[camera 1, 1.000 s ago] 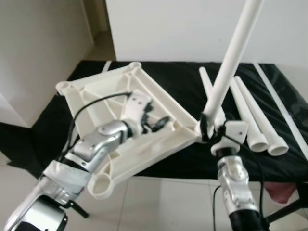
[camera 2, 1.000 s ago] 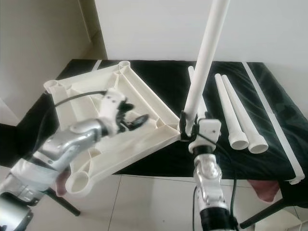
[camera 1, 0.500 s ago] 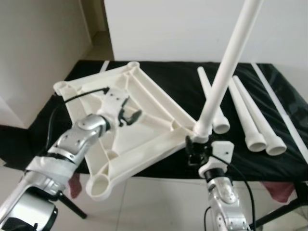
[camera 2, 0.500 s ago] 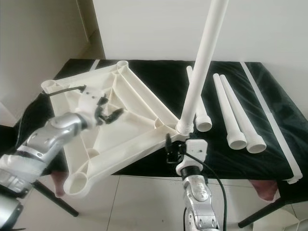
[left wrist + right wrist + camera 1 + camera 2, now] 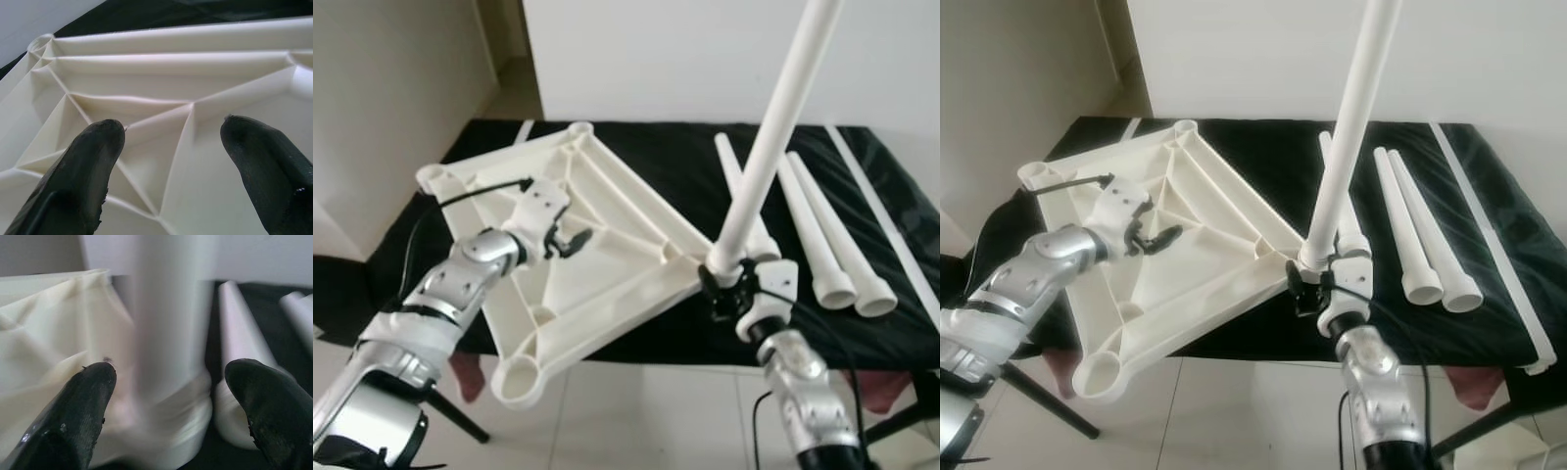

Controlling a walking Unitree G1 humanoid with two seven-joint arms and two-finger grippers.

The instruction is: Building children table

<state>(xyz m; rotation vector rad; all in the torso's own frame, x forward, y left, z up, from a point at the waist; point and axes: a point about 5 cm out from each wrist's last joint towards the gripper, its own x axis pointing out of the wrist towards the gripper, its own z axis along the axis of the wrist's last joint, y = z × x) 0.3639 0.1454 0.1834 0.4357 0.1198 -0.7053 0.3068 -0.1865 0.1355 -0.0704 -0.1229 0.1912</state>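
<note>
Tabletop: cream, upside down, ribs up, tilted over the black table's front left edge.
Fitted leg: upright in the tabletop's near right corner socket.
Spare legs: three, lying toward the table's right side.
Left gripper: fingers apart, over the ribs, holding nothing.
Right gripper: jaws wide, straddling the fitted leg's base.

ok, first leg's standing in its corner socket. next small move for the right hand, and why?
Probably close the open right hand on the upright leg's base and press it home: the fingers straddle it ungripped, and the leg leans.
</note>
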